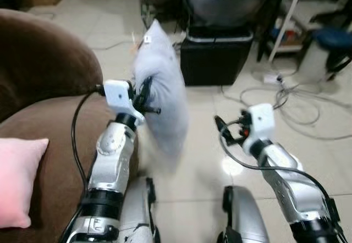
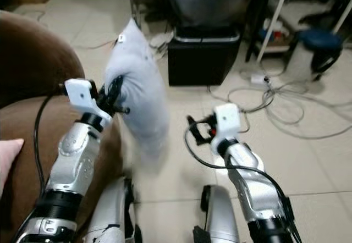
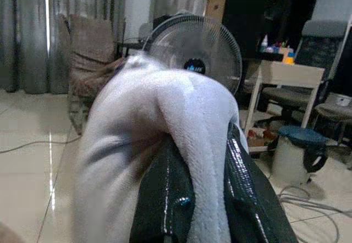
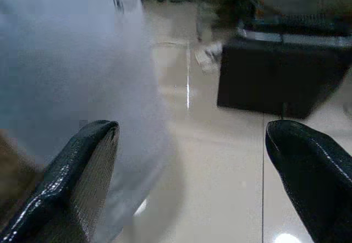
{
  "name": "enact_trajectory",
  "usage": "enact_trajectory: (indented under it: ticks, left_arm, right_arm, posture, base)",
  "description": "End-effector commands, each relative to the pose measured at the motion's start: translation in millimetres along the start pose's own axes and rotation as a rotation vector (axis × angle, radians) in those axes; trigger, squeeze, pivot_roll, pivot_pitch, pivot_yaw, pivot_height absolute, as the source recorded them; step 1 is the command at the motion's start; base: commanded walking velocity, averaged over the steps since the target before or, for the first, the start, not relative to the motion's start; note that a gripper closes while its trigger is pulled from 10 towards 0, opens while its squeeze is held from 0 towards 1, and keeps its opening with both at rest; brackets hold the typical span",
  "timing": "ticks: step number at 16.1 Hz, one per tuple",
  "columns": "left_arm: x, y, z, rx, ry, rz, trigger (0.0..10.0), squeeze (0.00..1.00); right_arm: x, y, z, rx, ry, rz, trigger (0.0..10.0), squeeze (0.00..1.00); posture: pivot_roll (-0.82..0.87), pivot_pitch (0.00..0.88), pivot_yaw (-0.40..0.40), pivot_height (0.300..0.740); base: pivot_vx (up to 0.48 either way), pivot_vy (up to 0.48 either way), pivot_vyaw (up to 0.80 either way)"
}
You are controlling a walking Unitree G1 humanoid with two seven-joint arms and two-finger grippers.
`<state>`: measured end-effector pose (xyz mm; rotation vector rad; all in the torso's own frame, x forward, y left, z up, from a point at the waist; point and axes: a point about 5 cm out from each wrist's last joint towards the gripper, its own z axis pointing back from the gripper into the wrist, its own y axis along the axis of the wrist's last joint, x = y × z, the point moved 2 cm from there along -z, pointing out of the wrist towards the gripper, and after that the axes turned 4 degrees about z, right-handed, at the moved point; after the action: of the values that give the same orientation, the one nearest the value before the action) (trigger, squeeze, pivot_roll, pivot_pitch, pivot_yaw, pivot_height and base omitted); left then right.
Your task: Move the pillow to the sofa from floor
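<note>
Our left pincer clenches a fold of the pale pillow, hanging clear of the floor beside the brown sofa; the right pincer waits released. We should swing left, then let go over the seat.

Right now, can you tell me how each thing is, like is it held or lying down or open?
White pillow: off the floor, hanging, pinched by the left gripper.
Left gripper: shut on the white pillow's edge, beside the sofa.
Right gripper: open, holding nothing, over the floor.
Brown sofa: the white pillow is not on it yet.
Pink pillow: lying on the sofa seat.
Cables: lying loose on the floor.
</note>
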<state>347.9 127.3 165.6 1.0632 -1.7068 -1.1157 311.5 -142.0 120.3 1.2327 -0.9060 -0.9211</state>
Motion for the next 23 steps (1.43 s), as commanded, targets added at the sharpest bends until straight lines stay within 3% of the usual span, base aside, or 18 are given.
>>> enact_trajectory:
  ticks: [1, 2, 3, 5, 8, 9, 13, 15, 19, 23]
  left_arm:
    - [8.0, 30, -14.3, 0.069, -0.029, -0.061, 0.0, 0.0]
    - [5.9, 33, -14.2, 0.068, -0.008, -0.059, 0.0, 0.0]
    - [3.2, 29, -12.4, 0.039, 0.028, -0.049, 10.0, 0.0]
    - [3.9, 7, 1.6, -0.079, 0.036, -0.001, 10.0, 0.0]
    - [-7.6, -5, 16.7, -0.113, 0.137, 0.038, 10.0, 0.0]
    - [-15.6, -5, 23.1, -0.117, 0.2, 0.016, 10.0, 0.0]
    - [-15.1, 4, 25.1, -0.06, 0.193, -0.029, 10.0, 0.0]
    - [-12.6, 6, 28.9, -0.091, 0.155, -0.088, 10.0, 0.0]
    - [-9.8, 15, 19.9, -0.088, 0.132, -0.146, 10.0, 0.0]
    - [-6.6, 11, 12.9, -0.114, 0.128, -0.171, 10.0, 0.0]
  right_arm:
    - [-2.7, 10, -8.7, 0.04, 0.023, 0.025, 10.0, 0.0]
    - [-4.8, 12, -11.5, 0.049, 0.025, 0.028, 10.0, 0.0]
    - [-3.0, 11, -16.6, 0.05, -0.002, 0.013, 10.0, 0.0]
    - [-1.2, 5, -23.5, 0.024, -0.047, -0.033, 10.0, 0.0]
    - [-5.3, 3, -28.6, 0.014, -0.033, -0.023, 10.0, 0.0]
    - [-7.9, 7, -33.1, 0.024, -0.01, -0.012, 10.0, 0.0]
    - [-3.7, 21, -42.8, 0.055, -0.007, -0.006, 10.0, 0.0]
    - [0.8, 34, -47.3, 0.092, -0.025, -0.018, 10.0, 0.0]
    - [-3.4, 38, -52.8, 0.105, -0.034, -0.022, 10.0, 0.0]
    - [-6.0, 22, -51.2, 0.045, -0.048, -0.061, 10.0, 0.0]
  posture:
    - [-0.03, 0.0, 0.073, 0.608]
    - [-0.03, 0.0, 0.073, 0.613]
    - [-0.02, 0.0, 0.067, 0.623]
    - [-0.02, 0.0, 0.052, 0.643]
    - [0.0, 0.0, 0.013, 0.673]
    - [0.03, 0.0, -0.025, 0.688]
    - [0.05, 0.0, -0.048, 0.723]
    - [0.06, 0.0, -0.058, 0.74]
    - [0.03, 0.0, -0.033, 0.74]
    - [0.06, 0.0, -0.033, 0.74]
  base:
    - [0.0, 0.0, 0.0]
    - [0.0, 0.0, 0.0]
    - [0.0, 0.0, 0.0]
    - [0.0, 0.0, 0.0]
    - [0.0, 0.0, 0.0]
    - [0.0, 0.0, 0.0]
    - [0.0, 0.0, 0.0]
    - [0.0, 0.0, 0.0]
    - [0.0, 0.0, 0.0]
    - [0.0, 0.0, 0.0]
